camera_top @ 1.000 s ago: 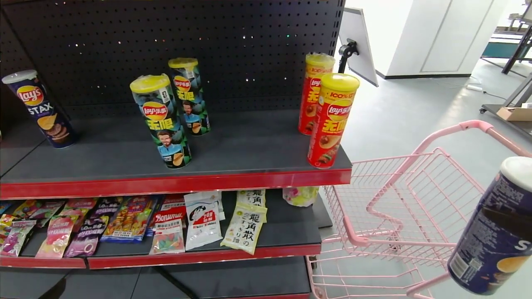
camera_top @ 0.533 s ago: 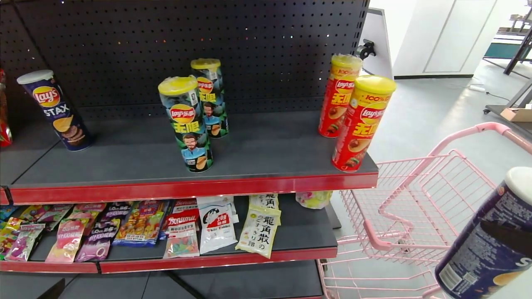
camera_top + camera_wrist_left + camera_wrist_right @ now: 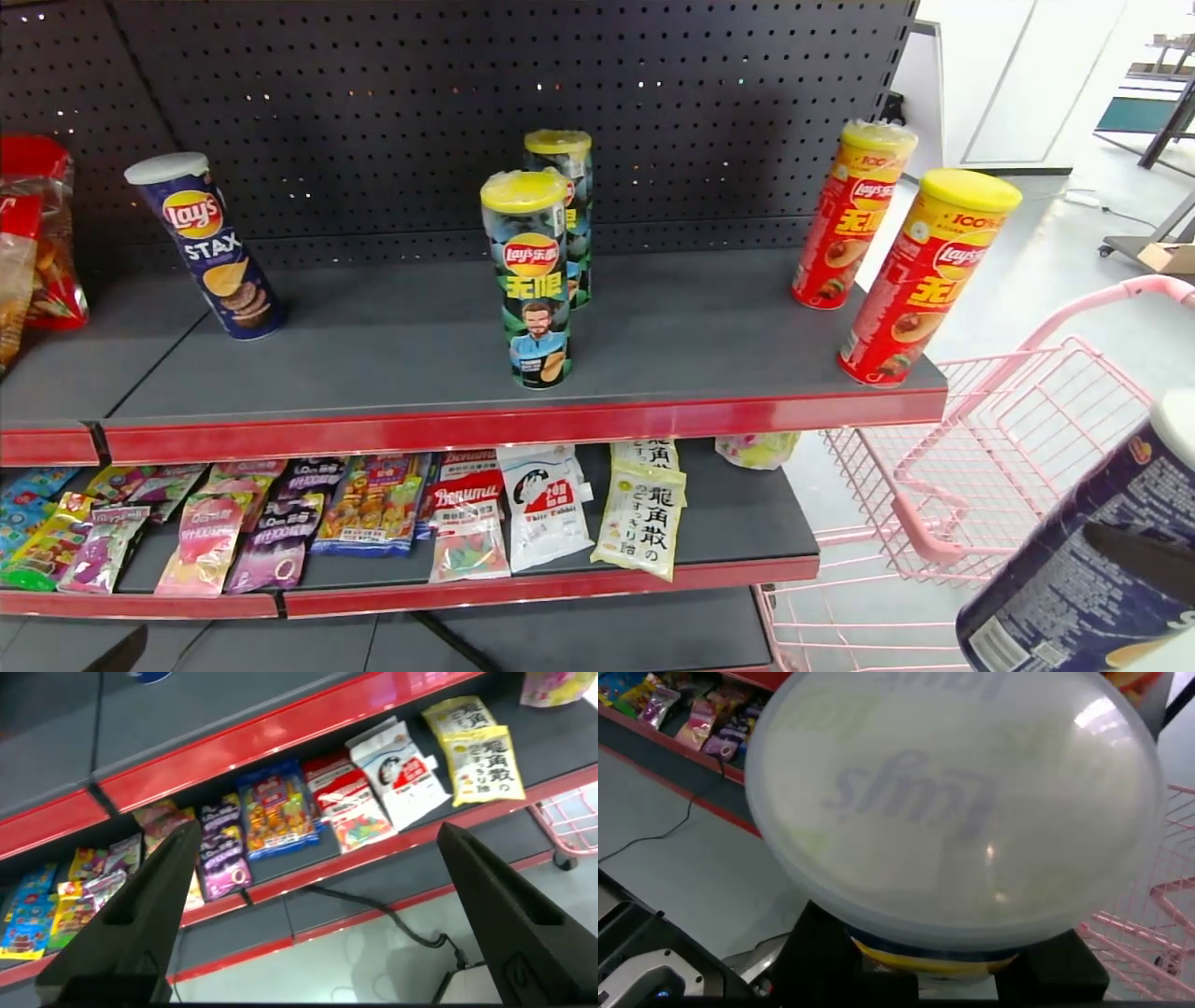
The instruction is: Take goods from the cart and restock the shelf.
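Note:
My right gripper [image 3: 943, 971] is shut on a dark blue chip can [image 3: 1083, 551] with a white lid [image 3: 952, 803], held tilted at the lower right, over the pink cart [image 3: 1018, 420]. One dark finger [image 3: 1139, 560] lies across the can's side. The upper shelf [image 3: 392, 345] carries a matching dark blue can [image 3: 205, 247] at its left. Two green cans [image 3: 532, 280] stand in the middle and two red cans [image 3: 924, 280] at the right end. My left gripper [image 3: 318, 924] hangs open in front of the lower shelf, with nothing between its fingers [image 3: 140, 924].
The lower shelf [image 3: 747, 532] holds a row of snack packets [image 3: 373, 509]. Red bagged goods [image 3: 37, 243] sit at the far left of the upper level. A black pegboard [image 3: 420, 103] backs the shelf. Grey floor [image 3: 1036, 252] lies to the right, beyond the cart.
The whole head view has shifted, so the shelf and cart now sit further right in it. The held can remains at the lower right and sits slightly lower in view.

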Controlling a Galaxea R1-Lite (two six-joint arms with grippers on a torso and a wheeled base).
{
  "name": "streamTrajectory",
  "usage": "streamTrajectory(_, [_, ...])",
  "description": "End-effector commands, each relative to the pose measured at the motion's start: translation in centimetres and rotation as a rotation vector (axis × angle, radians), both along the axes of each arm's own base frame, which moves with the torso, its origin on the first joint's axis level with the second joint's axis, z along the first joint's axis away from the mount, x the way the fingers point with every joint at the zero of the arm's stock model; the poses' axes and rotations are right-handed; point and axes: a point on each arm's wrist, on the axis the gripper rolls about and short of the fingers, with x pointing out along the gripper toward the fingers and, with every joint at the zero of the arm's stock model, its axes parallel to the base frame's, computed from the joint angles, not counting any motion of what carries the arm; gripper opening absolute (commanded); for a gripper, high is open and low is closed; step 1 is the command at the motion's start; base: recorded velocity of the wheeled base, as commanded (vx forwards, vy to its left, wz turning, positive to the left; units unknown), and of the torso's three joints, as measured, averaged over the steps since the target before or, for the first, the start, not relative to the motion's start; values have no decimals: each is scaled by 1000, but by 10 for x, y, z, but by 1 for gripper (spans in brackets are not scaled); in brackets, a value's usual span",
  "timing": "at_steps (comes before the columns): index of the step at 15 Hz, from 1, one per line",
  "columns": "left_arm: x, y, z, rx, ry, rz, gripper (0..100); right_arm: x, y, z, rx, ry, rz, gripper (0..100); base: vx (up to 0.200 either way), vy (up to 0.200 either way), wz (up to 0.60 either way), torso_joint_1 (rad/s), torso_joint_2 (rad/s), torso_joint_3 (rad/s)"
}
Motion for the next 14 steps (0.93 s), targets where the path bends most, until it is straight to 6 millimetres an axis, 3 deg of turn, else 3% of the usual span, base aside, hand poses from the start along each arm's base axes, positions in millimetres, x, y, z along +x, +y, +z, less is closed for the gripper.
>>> streamTrajectory(1, [0, 0, 0, 0, 0, 0, 100, -2, 1, 1, 3, -9, 28, 0, 0, 200, 0, 2, 7, 7])
streamTrajectory(14, [2, 0, 0, 7, 3, -2, 100, 5, 17, 18, 20, -16, 194, 0, 0, 200, 0, 3, 0, 2])
